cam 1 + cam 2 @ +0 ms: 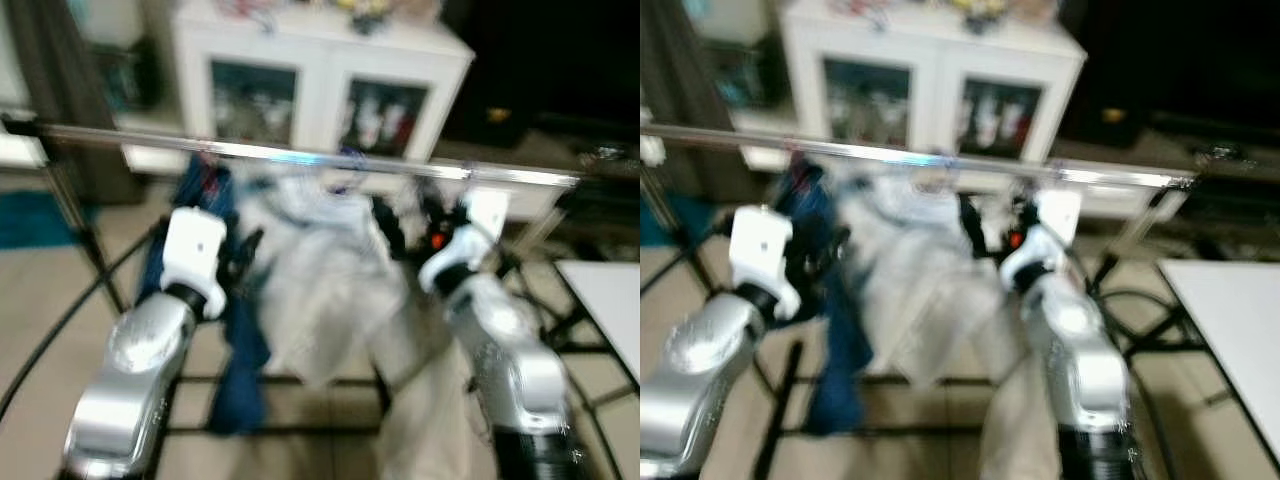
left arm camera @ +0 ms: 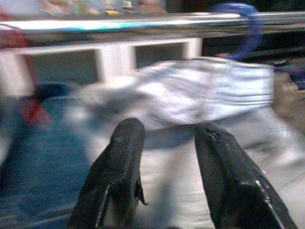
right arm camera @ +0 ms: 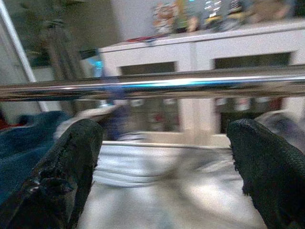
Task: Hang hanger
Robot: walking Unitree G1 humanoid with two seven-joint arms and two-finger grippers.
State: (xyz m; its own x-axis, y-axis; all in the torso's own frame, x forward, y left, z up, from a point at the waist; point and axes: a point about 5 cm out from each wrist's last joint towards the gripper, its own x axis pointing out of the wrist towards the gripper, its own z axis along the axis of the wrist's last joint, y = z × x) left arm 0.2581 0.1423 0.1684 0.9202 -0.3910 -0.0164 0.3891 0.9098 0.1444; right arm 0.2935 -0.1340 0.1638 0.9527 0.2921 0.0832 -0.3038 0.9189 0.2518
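Hanger [image 2: 240,28], its blue hook looped over the chrome rail [image 1: 300,153], carries a pale garment [image 1: 320,270] near the rail's middle, w/ a dark blue garment [image 1: 225,330] hanging just beside it on the robot's left. Both silver arms are raised in front of the rack. The left gripper [image 2: 167,162] sits below the rail w/ its two black fingers apart, nothing between them, pointed at the pale garment. The right gripper [image 3: 164,157] has its fingers spread wide, also empty, facing the rail and the pale garment's upper area from close by. A white cabinet [image 1: 320,70] w/ glass doors stands behind the rack; a white table [image 1: 610,300] edge shows on the robot's right.

All four views are blurred, so the exact seating of the hook can't be told; it looks to be over the rail, and the hang looks mostly done.

Risks, judged from this moment: the hook may be only partly seated, and a finger snagging loose cloth as either arm pulls away could drag it off, dropping garment and hanger to the floor. The right gripper is close to the rail, so a careless lift could knock the rail and shake the light rack. The left gripper could catch the blue garment beside it.
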